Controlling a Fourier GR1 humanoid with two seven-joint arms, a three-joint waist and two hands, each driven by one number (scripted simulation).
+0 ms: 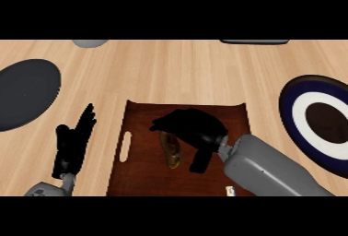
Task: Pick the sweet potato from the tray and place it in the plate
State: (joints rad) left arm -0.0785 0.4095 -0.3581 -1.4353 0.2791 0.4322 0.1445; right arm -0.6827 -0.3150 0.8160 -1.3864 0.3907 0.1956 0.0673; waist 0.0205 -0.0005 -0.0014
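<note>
Right forearm (268, 173): smooth mid-grey casing, broad and boxy with rounded edges, seam lines visible. It narrows to a short grey wrist block with a lighter face where it meets the hand. A small pale mark shows on the tray below it; detail cannot be read.

Right hand (194, 126): uniformly black, matt, bulky, with thick digits and no markings discernible.

Left forearm (42, 189): only a small rounded grey end and a slim grey wrist piece show.

Left hand (71, 145): black throughout, slender segmented fingers, no markings.

No cables show.
</note>
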